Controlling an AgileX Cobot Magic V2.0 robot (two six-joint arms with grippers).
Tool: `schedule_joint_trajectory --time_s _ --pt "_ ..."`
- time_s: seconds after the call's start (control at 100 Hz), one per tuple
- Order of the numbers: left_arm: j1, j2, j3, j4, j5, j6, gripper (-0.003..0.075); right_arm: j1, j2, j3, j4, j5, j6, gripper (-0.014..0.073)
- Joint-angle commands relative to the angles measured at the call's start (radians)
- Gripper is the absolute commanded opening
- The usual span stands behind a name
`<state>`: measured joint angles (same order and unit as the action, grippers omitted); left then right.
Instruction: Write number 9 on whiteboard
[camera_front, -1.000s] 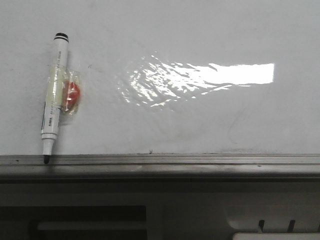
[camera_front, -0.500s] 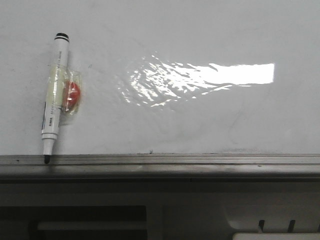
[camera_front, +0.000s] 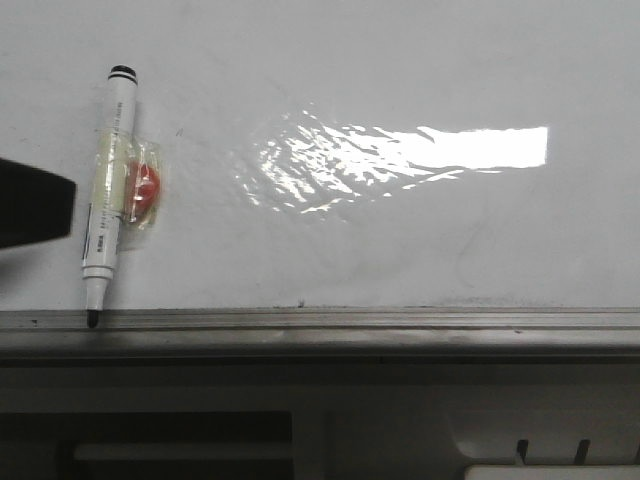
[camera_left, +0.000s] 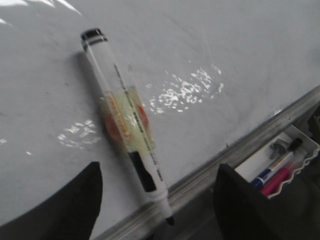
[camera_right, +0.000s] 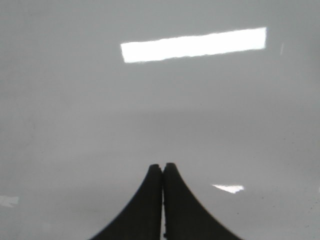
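A white marker (camera_front: 108, 190) with a black end cap lies on the whiteboard (camera_front: 400, 230), its bare black tip on the grey rail (camera_front: 350, 320). Yellowish tape and a red-orange lump are wrapped round its middle. It also shows in the left wrist view (camera_left: 125, 125). My left gripper (camera_left: 157, 200) is open, its black fingers either side of the marker's tip end, apart from it; one finger (camera_front: 35, 203) shows at the left edge of the front view. My right gripper (camera_right: 163, 167) is shut and empty over bare board. No number 9 shows on the board.
A bright glare patch (camera_front: 420, 150) lies on the middle of the board. A white tray (camera_left: 280, 167) with blue and pink pens stands past the rail. The robot's base (camera_front: 300, 420) lies below the rail.
A black finger of my left gripper has come into the front view from the left edge, beside the marker. The marker has not moved.
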<state>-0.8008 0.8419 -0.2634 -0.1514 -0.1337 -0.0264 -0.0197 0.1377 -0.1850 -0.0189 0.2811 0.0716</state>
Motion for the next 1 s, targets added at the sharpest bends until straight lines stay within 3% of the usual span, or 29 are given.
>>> schedule_joint_trajectory --time_s 0.0,0.38,0.63,0.71,0.79,0.99 --pt "-0.034 0.049 -0.034 -0.079 -0.131 0.001 0.0398 0.001 0.022 -0.025 -0.001 -0.082 -0.006 -0.0069" --pt "-0.033 0.204 -0.034 -0.135 -0.322 0.001 0.0386 0.001 0.022 -0.025 -0.001 -0.080 -0.006 -0.0069" --pt "-0.033 0.276 -0.034 -0.215 -0.328 0.001 0.0382 0.001 0.022 -0.025 0.019 -0.092 -0.006 -0.0069" --pt "-0.033 0.290 -0.034 -0.222 -0.328 0.001 0.0338 0.005 0.022 -0.025 0.073 -0.084 -0.006 -0.0069" --pt "-0.033 0.300 -0.034 -0.222 -0.326 0.001 0.0244 0.048 0.031 -0.027 0.115 -0.086 -0.006 -0.0069" --pt "-0.033 0.303 -0.034 -0.222 -0.326 0.001 0.0000 0.292 0.171 -0.140 0.097 0.035 -0.034 -0.0069"
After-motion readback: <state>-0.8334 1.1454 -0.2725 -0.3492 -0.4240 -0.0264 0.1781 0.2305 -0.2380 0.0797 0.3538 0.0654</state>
